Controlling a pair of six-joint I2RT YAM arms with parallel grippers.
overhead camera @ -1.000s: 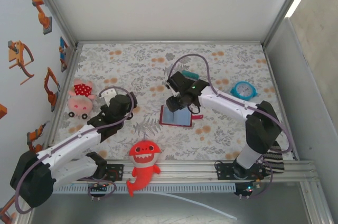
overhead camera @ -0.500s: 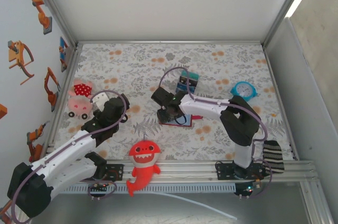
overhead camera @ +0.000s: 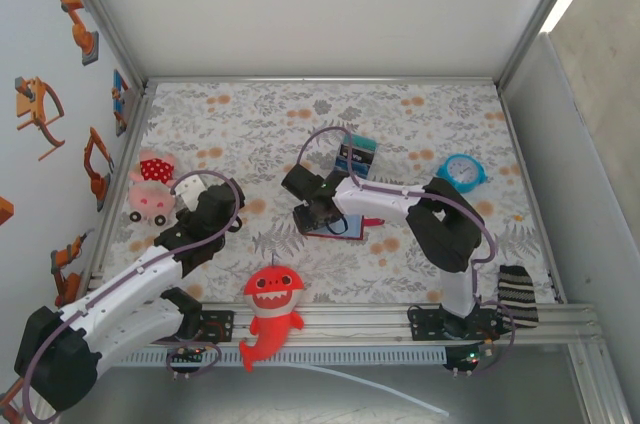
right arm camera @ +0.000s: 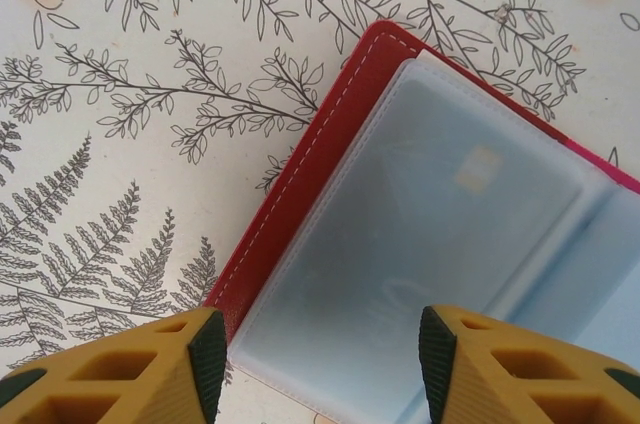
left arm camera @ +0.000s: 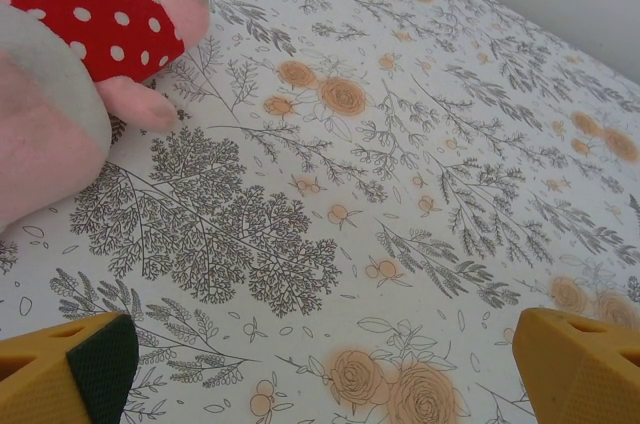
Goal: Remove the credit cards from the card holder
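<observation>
Card holder [overhead camera: 343,231], dark red, lying open and flat on the floral desk [overhead camera: 420,114], just left of the centre of the top view. In the right wrist view its red stitched edge runs from the upper centre to the lower left, and a bluish-grey translucent inner sleeve [right arm camera: 420,244] takes up the right half of the frame. A pale chip-like mark shows through the sleeve, so a card probably sits inside, though this cannot be settled. Several credit cards can be made out lying free on the desk.

Progress, as judged: the holder is open and presented, and several cards are already out, so most of the task is done.

Right end effector [right arm camera: 320,349], fingers held moderately apart and pinching nothing, is poised above the lower left corner of the sleeve. One fingertip lies over the red border, the other over the sleeve. Whether the pads touch the sleeve cannot be told. In the top view it overlaps the holder's upper left part.

Just above and to the right of the holder lie overlapping teal, blue and black cards, apart from it.

Left end effector [left arm camera: 320,374], spread wide and empty, hangs over bare cloth at the left of the desk, well apart from the holder and beside a pink plush toy [left arm camera: 60,44].
</observation>
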